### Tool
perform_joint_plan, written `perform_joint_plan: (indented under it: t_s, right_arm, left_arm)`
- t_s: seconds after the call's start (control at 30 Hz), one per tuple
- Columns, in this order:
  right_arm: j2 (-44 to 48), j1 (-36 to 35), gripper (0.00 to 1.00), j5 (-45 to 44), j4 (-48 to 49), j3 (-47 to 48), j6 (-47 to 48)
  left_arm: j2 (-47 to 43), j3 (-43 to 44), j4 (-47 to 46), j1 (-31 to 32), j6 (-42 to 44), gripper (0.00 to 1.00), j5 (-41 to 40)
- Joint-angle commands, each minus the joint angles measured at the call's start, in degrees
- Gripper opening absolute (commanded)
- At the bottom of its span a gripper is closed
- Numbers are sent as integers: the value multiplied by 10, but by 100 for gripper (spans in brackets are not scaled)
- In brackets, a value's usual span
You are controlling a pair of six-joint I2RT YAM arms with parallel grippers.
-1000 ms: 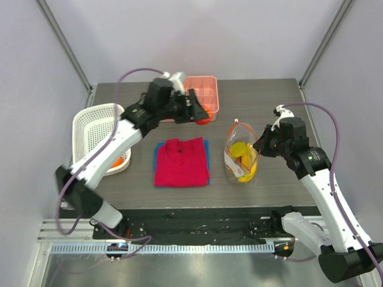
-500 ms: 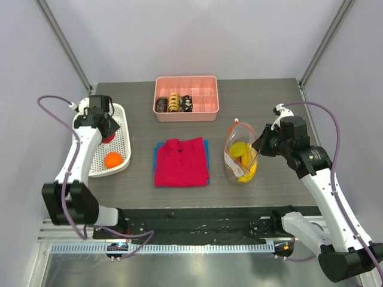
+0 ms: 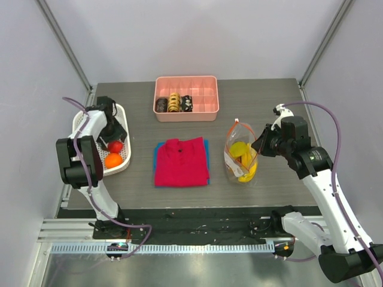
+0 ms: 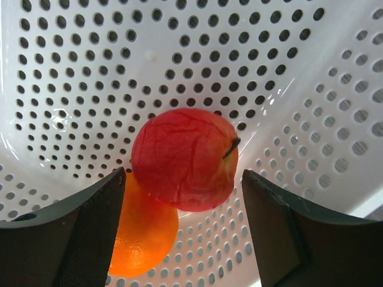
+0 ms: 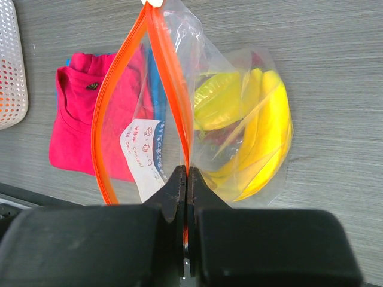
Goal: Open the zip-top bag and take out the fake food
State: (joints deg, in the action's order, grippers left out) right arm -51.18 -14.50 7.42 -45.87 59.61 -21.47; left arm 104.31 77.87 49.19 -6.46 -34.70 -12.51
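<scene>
Right wrist: zip-top bag (image 5: 197,119) rim between fingers (image 5: 172,194)

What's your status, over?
Left hand open over red fruit in basket. Right hand shut on zip-top bag rim. Banana inside. Nothing in the way.

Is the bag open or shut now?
Open: the bag has its orange zip strips bowed apart in a loop; the right gripper is shut on one side.
</scene>
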Motion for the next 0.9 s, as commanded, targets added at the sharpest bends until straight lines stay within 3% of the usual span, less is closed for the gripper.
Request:
perform_joint_plan:
  t_s: [0.0,0.17,0.23,0.33,0.4,0.43,0.5,0.53,0.67,0.73,0.8,0.87]
  right_arm:
    - [14,2,1,8,8,16,-2]
    - [11,2,1,11,8,18,-1]
    - [6,2,1,9,8,23,-1]
    - [0,2,1,9,7,27,0]
    - [-1,2,1,9,8,28,1]
    - [-2,1,1,8,8,27,3]
    - [-2,1,1,6,8,29,3]
    - [-3,2,1,4,9,30,2]
    - [-2,2,1,3,9,30,0]
    - [-2,2,1,3,10,30,-2]
    - [0,2,1,4,8,34,-3]
    - [1,2,1,1,3,38,-3]
  left_arm:
    - [-53,1,12,-4,13,81,-7]
    - [-139,9,48,14,10,93,-31]
    - [-168,19,56,46,7,89,-25]
    - [-254,5,-22,141,7,70,95]
    - [-291,-14,-140,208,-11,69,163]
    - [-290,-16,-186,267,-22,69,247]
    - [-253,3,-273,310,-67,63,323]
    - [-236,20,-285,363,-71,61,357]
    - [-141,123,-290,475,-31,44,375]
    - [-93,169,-290,498,-24,37,381]
    - [-63,194,-288,520,-16,18,411]
    - [-19,241,-253,530,12,8,427]
